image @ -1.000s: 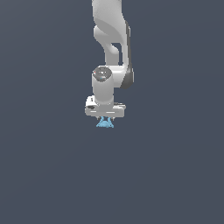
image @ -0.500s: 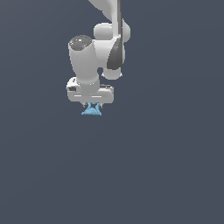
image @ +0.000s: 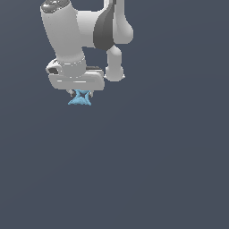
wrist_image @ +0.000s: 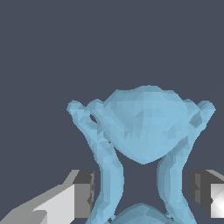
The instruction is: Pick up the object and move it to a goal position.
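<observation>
The white gripper (image: 79, 92) is clamping the small light-blue, hourglass-shaped object (image: 80, 98) at its waist; carrying smoothly should be preventing slipping.

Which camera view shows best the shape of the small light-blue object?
The wrist view: the small light-blue object fills it, between the gripper fingers. The exterior view shows only a tiny blue shape under the white hand.

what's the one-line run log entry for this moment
phase: carry | gripper: shut on light-blue object | grip point: pinched waist, between jaws | object: hanging below gripper | arm: toward exterior view's left | goal marker: none visible
</observation>
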`<state>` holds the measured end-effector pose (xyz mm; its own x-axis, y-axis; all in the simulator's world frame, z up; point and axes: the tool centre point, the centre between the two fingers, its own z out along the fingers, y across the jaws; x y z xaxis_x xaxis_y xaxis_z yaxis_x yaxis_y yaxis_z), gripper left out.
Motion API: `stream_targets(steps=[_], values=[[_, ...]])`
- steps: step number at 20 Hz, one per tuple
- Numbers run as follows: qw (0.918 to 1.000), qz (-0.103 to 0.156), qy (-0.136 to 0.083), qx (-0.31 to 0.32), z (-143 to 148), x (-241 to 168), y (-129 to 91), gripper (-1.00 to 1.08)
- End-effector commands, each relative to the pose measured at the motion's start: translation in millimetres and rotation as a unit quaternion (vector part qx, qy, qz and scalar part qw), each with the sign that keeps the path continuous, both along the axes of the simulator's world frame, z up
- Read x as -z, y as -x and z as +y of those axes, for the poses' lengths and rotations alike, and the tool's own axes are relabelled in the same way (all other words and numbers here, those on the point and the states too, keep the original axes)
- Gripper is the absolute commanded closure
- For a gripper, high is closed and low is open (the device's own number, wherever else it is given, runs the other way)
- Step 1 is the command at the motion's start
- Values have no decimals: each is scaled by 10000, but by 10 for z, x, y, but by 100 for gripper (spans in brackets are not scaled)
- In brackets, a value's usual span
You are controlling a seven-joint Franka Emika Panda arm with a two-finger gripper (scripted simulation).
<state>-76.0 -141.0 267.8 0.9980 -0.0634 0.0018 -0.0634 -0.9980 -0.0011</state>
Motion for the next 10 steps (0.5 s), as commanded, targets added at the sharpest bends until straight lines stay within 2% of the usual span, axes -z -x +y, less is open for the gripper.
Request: stream_targets(steps=[1,10], values=[[10000,8,-1,-5,-78,-134,6,108],[10000,9,5,-7,-187,-316,-9,108]])
